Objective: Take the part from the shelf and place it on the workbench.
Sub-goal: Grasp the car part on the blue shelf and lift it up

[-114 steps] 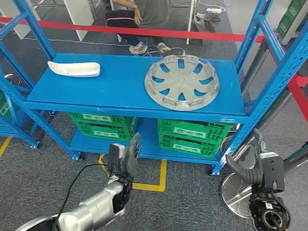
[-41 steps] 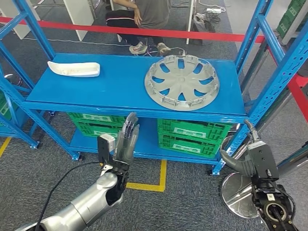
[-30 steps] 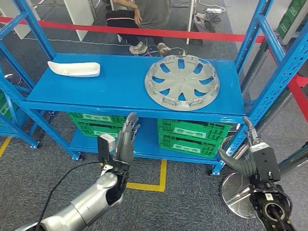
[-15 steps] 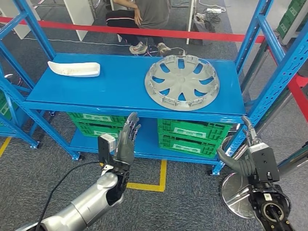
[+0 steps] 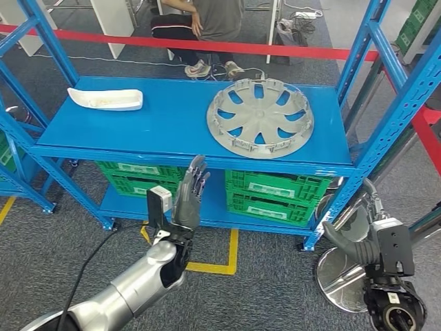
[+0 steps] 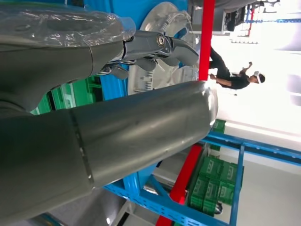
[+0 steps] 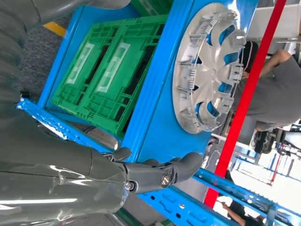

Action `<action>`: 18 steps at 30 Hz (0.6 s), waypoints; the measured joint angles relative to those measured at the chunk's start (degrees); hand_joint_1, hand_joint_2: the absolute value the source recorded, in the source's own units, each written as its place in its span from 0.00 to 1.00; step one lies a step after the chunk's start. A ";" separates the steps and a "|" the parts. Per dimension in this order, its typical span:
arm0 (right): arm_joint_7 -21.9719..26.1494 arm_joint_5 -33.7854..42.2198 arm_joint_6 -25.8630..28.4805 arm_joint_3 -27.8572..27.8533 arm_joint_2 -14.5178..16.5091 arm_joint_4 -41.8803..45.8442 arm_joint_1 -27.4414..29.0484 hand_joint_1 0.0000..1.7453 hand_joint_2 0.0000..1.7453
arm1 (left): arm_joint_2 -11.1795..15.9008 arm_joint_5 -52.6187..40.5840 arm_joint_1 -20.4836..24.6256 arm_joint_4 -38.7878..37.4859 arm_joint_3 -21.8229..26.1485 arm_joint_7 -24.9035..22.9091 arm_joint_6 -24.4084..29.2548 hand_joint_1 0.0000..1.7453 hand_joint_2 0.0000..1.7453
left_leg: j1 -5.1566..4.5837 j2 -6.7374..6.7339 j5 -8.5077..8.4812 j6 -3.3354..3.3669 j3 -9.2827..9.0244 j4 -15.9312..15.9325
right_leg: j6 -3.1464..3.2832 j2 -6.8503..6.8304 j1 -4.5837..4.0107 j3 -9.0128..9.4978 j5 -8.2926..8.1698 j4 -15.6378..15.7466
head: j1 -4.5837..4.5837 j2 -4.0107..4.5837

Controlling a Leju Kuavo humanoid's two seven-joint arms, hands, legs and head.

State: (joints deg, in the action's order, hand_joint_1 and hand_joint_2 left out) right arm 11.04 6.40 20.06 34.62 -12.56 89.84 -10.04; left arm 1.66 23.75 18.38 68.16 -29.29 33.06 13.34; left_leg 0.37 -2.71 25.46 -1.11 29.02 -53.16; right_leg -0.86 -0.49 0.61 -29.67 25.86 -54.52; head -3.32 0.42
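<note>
One blue shelf [image 5: 171,124], grey carpet [image 5: 47,241]

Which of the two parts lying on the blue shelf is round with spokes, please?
The silver wheel cover on the right half of the shelf: a round disc with spoke cut-outs. The white part at the left end is long, narrow and solid.

High head view; wrists near shelf [image 5: 187,131]

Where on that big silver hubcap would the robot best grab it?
Probably by the rim, from the front. The hubcap lies flat on the shelf, wide and thin, with its near edge close to the shelf's front lip. Each open hand, left hand and right hand, could take one side of the rim.
</note>
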 joint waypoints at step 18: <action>-1.00 0.58 -3.36 2.20 1.26 -0.71 -3.55 0.00 1.00 | -0.11 0.78 -1.22 -1.43 -0.61 0.60 3.79 0.00 0.00 | 0.01 0.04 -0.01 0.00 0.06 0.02 | 0.00 -0.06 -0.01 0.03 0.00 -0.02 | 0.00 0.00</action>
State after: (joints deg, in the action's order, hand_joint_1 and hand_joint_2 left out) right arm 10.03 6.98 16.70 36.82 -11.30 89.13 -13.59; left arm 1.55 24.52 17.16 66.73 -29.90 33.65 17.13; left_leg 0.37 -2.67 25.46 -1.11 29.08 -53.14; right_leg -0.86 -0.56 0.61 -29.64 25.86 -54.54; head -3.32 0.42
